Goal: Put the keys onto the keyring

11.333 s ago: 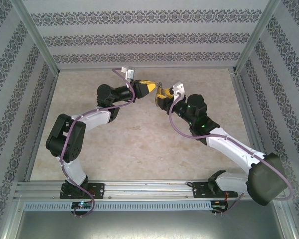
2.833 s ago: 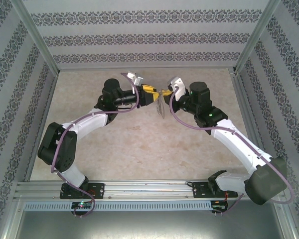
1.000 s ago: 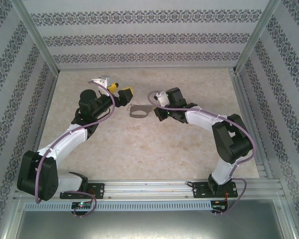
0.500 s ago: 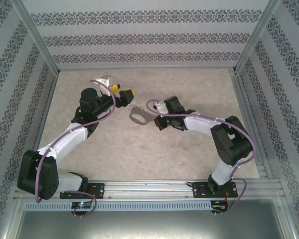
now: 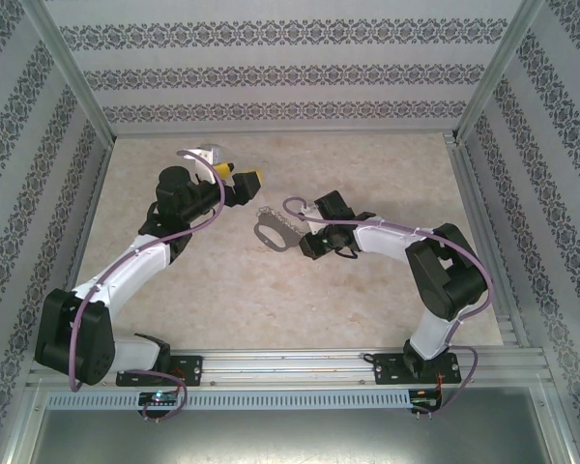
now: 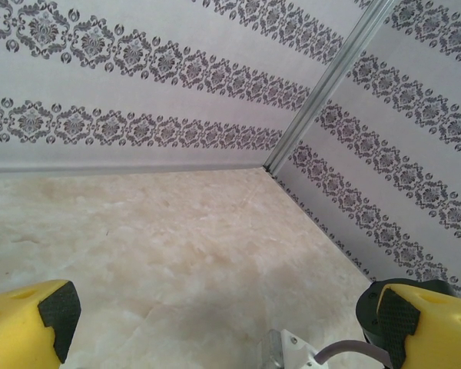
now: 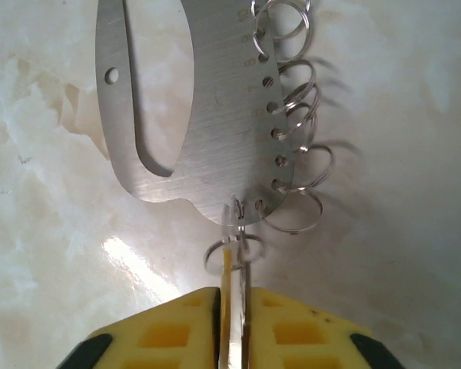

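The keyring (image 7: pixel 215 115), a flat grey metal oval plate with several thin wire rings along one edge, lies on the marble table. Seen from above, the keyring (image 5: pixel 271 230) rests between the two arms. The keys (image 7: pixel 234 269) hang from its near end on a small ring, edge-on, one brass and one silvery. My right gripper (image 7: pixel 232 296) has its yellow fingers close on either side of them, a narrow gap between the pads. It (image 5: pixel 304 238) sits low, just right of the keyring. My left gripper (image 6: pixel 223 311) stands wide open and empty, up at the left (image 5: pixel 242 184).
The patterned back wall (image 5: pixel 290 72) and side walls with metal posts close the table in. Bare marble table (image 5: pixel 271 290) stretches in front of the keyring. The right arm's white wrist part (image 6: pixel 292 350) lies to the right of my left fingers.
My right gripper has drawn the keyring a little toward the near side and down onto the table. Its pads stand slightly closer together. The left arm has hardly moved.
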